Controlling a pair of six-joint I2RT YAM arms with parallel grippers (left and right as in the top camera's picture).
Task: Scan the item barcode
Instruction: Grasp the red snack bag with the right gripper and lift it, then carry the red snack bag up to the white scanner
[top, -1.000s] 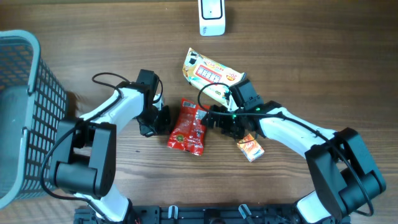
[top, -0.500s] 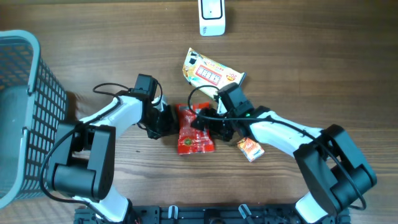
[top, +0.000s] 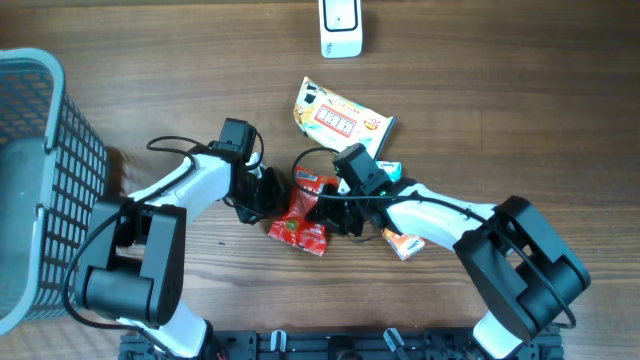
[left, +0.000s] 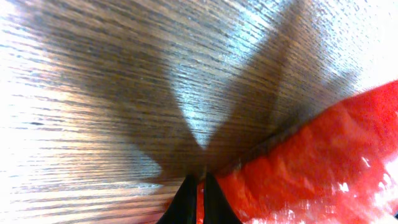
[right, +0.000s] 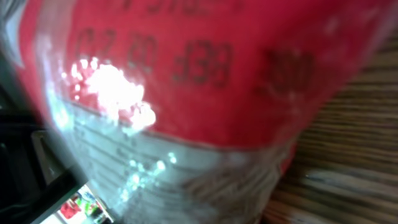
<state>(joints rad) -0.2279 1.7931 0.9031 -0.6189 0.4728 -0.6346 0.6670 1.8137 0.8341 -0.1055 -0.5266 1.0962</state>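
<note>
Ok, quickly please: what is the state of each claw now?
Left claw: closed, at the edge of the red packet; whether it pinches it cannot be told.
Right claw: at the red packet; open or closed cannot be told.

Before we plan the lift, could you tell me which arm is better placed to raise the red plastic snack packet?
Hard to say: both arms are at the red plastic snack packet. The left arm's jaws are shut, but whether they have hold of its edge is unclear. The right arm sits against the packet, but its grip is unclear.
</note>
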